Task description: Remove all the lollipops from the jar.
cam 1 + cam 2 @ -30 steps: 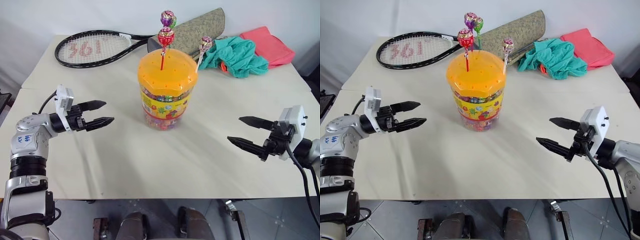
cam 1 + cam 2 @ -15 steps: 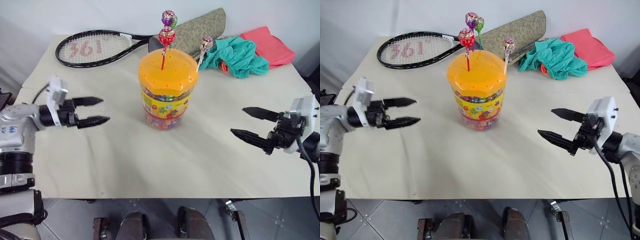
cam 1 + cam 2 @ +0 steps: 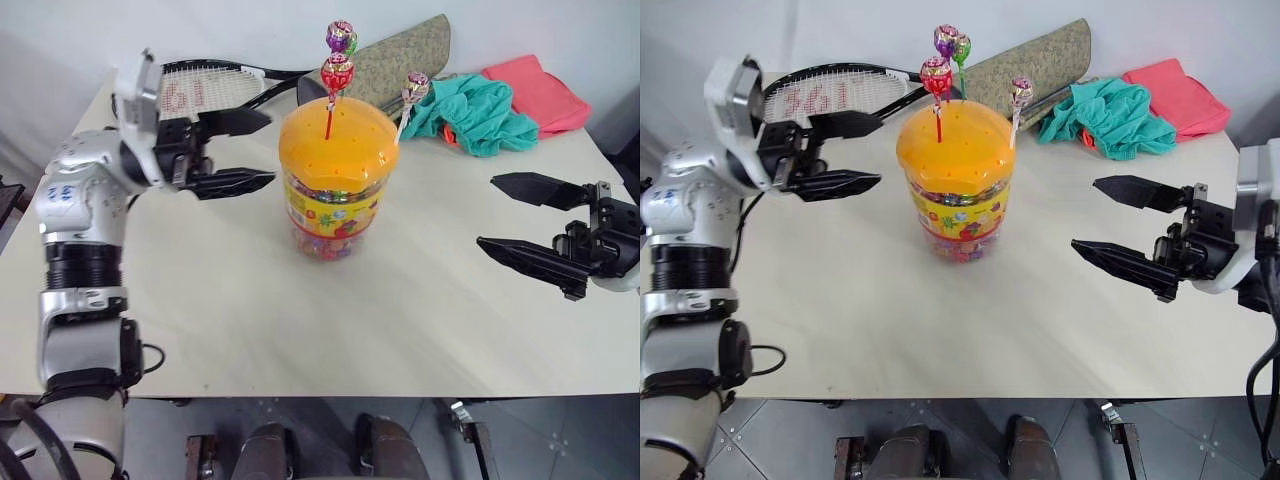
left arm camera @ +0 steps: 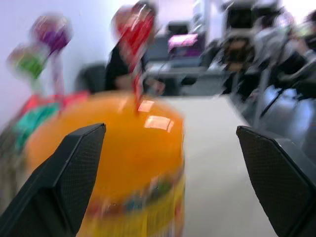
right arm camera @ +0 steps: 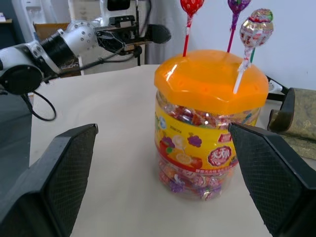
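Note:
The jar (image 3: 335,185), a clear tub with an orange domed lid and a yellow-red label, stands mid-table. Several lollipops stick up from holes in its lid: red (image 3: 335,72), purple (image 3: 340,36), green (image 3: 961,47) just behind the purple one, and a pinkish one on a white stick (image 3: 414,86) at the lid's right edge. My left gripper (image 3: 270,148) is open and level, just left of the lid at lid height, touching nothing. My right gripper (image 3: 487,212) is open to the right of the jar, a good gap away, pointing at it.
A tennis racket (image 3: 170,95) lies at the back left behind my left arm. A patterned sleeve (image 3: 400,60), a teal cloth (image 3: 475,115) and a coral cloth (image 3: 535,90) lie at the back right. Bare tabletop (image 3: 300,320) runs in front of the jar.
My left gripper has risen and swung right, from low over the table to beside the jar's lid. My right gripper has lifted a little. The jar and lollipops have not moved.

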Controlling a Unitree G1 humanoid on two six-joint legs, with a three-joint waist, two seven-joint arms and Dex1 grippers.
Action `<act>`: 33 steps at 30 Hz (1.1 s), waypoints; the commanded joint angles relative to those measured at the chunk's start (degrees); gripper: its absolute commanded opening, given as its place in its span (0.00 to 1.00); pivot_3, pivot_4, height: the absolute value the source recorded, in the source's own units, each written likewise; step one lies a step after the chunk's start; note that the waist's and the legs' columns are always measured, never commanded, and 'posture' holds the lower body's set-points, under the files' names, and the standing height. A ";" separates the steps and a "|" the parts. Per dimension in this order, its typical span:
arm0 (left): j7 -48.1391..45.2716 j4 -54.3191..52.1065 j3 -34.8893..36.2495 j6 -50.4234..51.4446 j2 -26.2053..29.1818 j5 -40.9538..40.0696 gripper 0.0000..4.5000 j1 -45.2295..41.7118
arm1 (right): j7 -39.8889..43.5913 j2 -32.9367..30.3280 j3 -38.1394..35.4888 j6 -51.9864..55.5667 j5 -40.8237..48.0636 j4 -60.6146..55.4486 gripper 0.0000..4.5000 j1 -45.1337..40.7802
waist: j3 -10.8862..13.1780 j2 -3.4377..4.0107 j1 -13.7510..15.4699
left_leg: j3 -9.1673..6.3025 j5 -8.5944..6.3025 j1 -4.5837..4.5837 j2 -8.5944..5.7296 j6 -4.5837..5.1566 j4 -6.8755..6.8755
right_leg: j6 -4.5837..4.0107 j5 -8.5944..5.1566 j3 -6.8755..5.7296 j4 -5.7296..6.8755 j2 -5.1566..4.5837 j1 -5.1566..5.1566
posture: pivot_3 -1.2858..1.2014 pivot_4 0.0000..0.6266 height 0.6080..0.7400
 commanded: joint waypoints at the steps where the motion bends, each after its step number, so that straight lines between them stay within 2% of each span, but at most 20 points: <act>1: -0.65 4.00 -0.54 -3.94 -2.80 0.37 1.00 -3.85 | -0.69 -0.53 -1.23 -0.76 0.54 -1.60 0.98 -0.18 | 0.00 0.00 -0.10 | 0.00 0.00 0.00 0.00 0.00 0.00 | 0.00 0.00 0.00 0.00 0.00 0.00 | 0.52 0.24 1.00; 7: -1.37 9.98 -2.79 -7.11 -6.65 3.04 1.00 -8.09 | -2.30 -0.19 -3.26 -0.54 1.24 -3.58 0.98 2.07 | 0.00 -0.02 -0.10 | 0.00 -0.01 0.00 -0.01 0.02 -0.01 | 0.00 0.00 0.00 -0.01 0.00 -0.01 | 0.52 0.24 1.00; 8: -1.26 10.71 -2.72 -8.11 -7.13 3.32 0.96 -8.42 | -2.58 -0.12 -3.46 -0.63 1.26 -3.86 0.99 2.52 | 0.00 -0.02 -0.10 | 0.00 -0.01 0.00 -0.01 0.02 -0.01 | 0.00 0.00 0.00 -0.01 0.00 -0.01 | 0.52 0.24 1.00; 11: -0.68 13.06 -3.47 -8.84 -8.00 4.78 0.80 -9.67 | -3.37 0.29 -4.02 -1.04 1.40 -4.94 1.00 3.87 | 0.01 -0.03 0.00 | 0.00 -0.01 0.00 -0.01 0.02 -0.01 | 0.00 0.00 0.00 -0.01 0.00 -0.01 | 0.52 0.24 1.00; 22: 0.88 21.11 -1.81 -12.84 -10.24 5.84 0.03 -15.37 | -5.11 0.59 -4.57 -1.78 1.98 -6.11 1.00 5.00 | 0.01 -0.03 -0.01 | -0.02 -0.02 -0.02 -0.03 0.05 0.01 | 0.02 0.01 0.00 -0.02 -0.01 -0.01 | 0.52 0.24 1.00; 28: 3.31 23.47 0.33 -11.65 -9.96 5.35 0.01 -21.70 | -3.77 -0.24 -1.98 -2.68 0.78 -3.45 1.00 1.81 | 0.03 -0.07 -0.06 | -0.08 -0.04 -0.12 -0.04 0.07 0.08 | 0.04 0.02 -0.05 -0.04 -0.02 -0.01 | 0.52 0.24 1.00; 33: 9.65 21.35 2.60 -10.86 -8.03 5.77 0.01 -25.29 | -2.27 -0.62 -0.81 -2.85 -0.22 -1.73 1.00 -0.08 | 0.03 -0.07 -0.23 | -0.10 -0.04 -0.11 -0.03 0.07 0.06 | 0.04 0.02 -0.06 -0.04 -0.02 -0.02 | 0.52 0.24 1.00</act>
